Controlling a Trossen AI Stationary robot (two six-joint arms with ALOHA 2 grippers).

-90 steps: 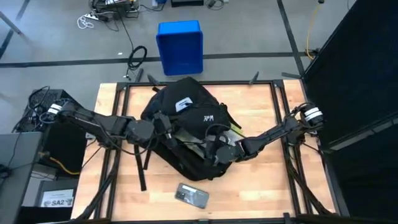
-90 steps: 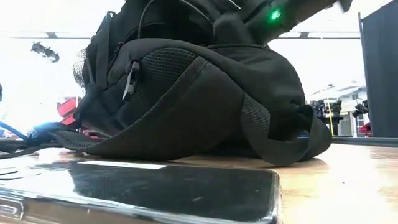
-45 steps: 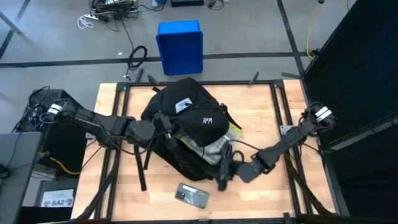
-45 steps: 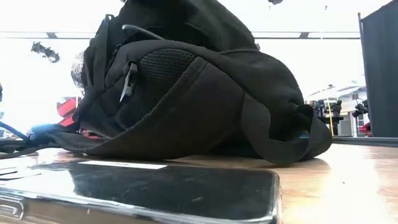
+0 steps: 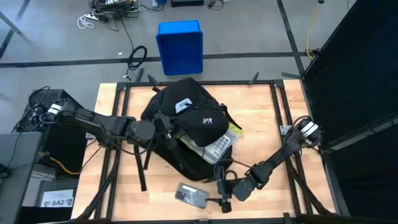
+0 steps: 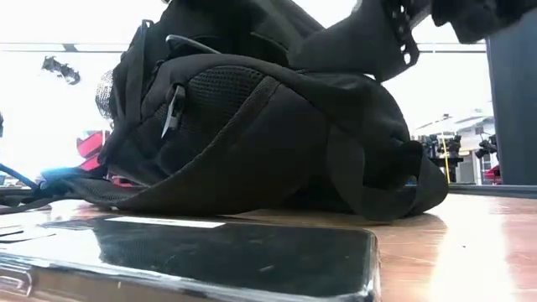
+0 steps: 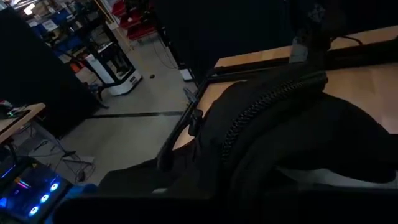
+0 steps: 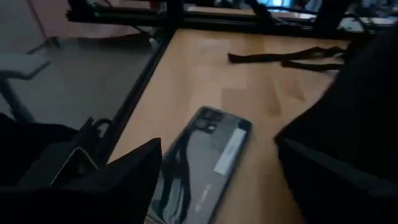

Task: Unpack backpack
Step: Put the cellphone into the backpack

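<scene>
from above, the backpack (image 5: 186, 127) is lying in the middle of the wooden table (image 5: 261, 118), its opening showing yellow-green lining and a pale item. the left gripper (image 5: 163, 127) is pressing against the backpack's left side, and whether it is pinching fabric cannot be told. the right gripper (image 5: 224, 190) is hanging near the table's front edge, just beside a phone (image 5: 191, 195) lying flat; its fingers are looking spread. a blue box (image 5: 180, 46) is sitting on the floor beyond the table.

at table height, the backpack (image 6: 252, 126) is filling the middle, with the phone (image 6: 193, 256) in front.

the left wrist camera is showing the backpack's zipper (image 7: 261, 112) close up.

the right wrist camera is looking down at the phone (image 8: 199, 165) between parted fingers (image 8: 134, 171).
</scene>
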